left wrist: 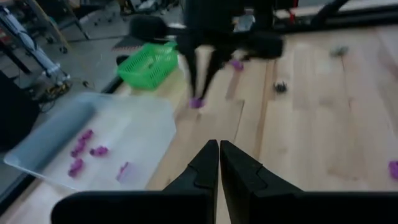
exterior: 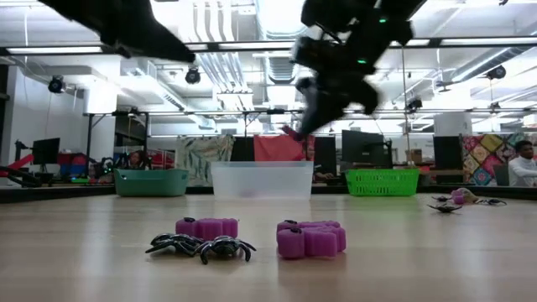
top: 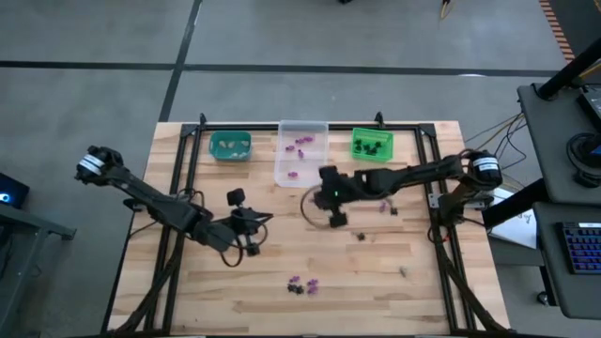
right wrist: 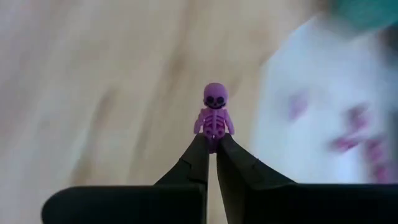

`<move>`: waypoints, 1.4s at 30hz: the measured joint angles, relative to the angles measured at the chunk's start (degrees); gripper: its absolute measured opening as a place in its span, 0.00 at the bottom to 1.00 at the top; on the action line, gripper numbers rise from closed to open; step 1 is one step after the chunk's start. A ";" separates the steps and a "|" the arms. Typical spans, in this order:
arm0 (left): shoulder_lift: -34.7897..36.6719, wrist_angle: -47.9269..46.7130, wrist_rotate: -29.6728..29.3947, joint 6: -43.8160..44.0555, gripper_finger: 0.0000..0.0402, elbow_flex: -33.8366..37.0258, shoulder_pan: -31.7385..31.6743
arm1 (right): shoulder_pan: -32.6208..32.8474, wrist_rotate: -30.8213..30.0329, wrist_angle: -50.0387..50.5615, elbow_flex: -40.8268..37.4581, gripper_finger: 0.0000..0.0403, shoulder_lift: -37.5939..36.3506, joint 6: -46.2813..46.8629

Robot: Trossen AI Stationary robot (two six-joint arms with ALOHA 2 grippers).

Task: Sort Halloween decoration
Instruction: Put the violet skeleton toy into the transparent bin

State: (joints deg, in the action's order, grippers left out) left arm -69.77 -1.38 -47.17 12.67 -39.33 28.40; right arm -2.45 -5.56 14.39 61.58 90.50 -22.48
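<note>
My right gripper (right wrist: 212, 144) is shut on a purple skeleton trinket (right wrist: 214, 112), in the air above the table's middle (top: 336, 218), near the clear bin (top: 300, 150), which holds purple pieces. The teal bin (top: 230, 145) and green bin (top: 373, 144) flank it at the far edge. My left gripper (left wrist: 219, 149) is shut on nothing and hangs above the table left of centre (top: 252, 227). Purple trinkets (exterior: 312, 239) and black spiders (exterior: 201, 246) lie loose near the front edge. My right gripper pinches the skeleton's legs (right wrist: 212, 138) between its two fingertips. The figure stands out beyond the tips, head (right wrist: 216, 96) away from the gripper, lifted clear of the table. In the low view the fingers slant downward (exterior: 295, 130).
More loose trinkets lie on the right half of the table (top: 362, 235) (top: 387, 207) (top: 404, 272). A black frame rail (top: 188, 169) runs along the table's left, right and far sides. Bare wood lies between the two arms and the front pile (top: 302, 284).
</note>
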 joint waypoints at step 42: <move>3.97 -3.20 -18.32 -0.14 0.00 0.02 -0.22 | -27.97 0.02 33.15 45.03 0.23 32.99 20.37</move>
State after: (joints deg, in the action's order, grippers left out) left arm -65.79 -4.58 -65.49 12.53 -39.31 28.18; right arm -30.41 -5.54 47.54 106.61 123.49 -2.11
